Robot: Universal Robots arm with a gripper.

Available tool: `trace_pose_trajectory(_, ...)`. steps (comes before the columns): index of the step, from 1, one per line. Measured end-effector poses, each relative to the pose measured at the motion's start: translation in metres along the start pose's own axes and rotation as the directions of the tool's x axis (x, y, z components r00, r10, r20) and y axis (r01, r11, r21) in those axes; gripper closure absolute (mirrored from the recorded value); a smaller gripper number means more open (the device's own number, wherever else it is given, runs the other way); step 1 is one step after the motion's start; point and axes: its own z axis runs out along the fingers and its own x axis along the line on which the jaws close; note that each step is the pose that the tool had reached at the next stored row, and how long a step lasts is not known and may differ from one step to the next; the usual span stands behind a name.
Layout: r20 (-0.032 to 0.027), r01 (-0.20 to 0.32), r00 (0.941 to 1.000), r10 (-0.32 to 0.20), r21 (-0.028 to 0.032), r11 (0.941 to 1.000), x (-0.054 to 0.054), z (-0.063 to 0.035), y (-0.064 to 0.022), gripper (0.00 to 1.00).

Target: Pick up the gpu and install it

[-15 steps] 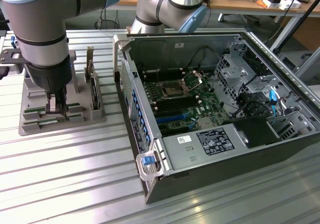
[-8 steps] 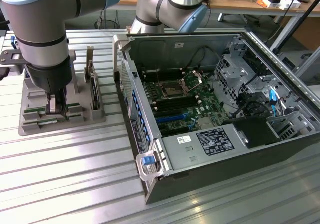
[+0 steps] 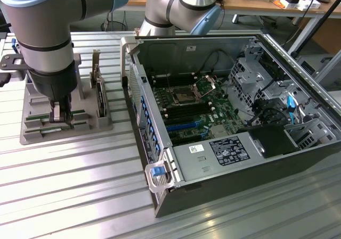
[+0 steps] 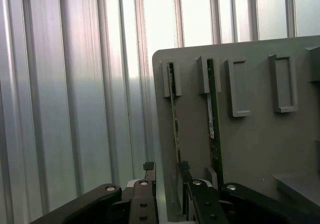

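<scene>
Jaws, spread apart, straddle the gpu (image 4: 174, 124) standing in the gray holder (image 4: 250, 149).

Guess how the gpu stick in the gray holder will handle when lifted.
Probably light and fairly stiff: the gpu is a thin, narrow board. Standing on edge in slots of the holder, it may bind if pulled crooked.

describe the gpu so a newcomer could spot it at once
On the exterior view's left of the open computer case sits a grey slotted holder. The gpu is the thin green stick on edge in its outermost slot, straddled by the end effector; the next stick inward shows a white label.
</scene>
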Motion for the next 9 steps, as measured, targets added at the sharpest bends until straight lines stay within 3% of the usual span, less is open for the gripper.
trace_pose_trajectory(9,-0.0003,0.006,1.0,-0.006,0.0001,1.0,-0.0001,0.0048,0.0006,0.69)
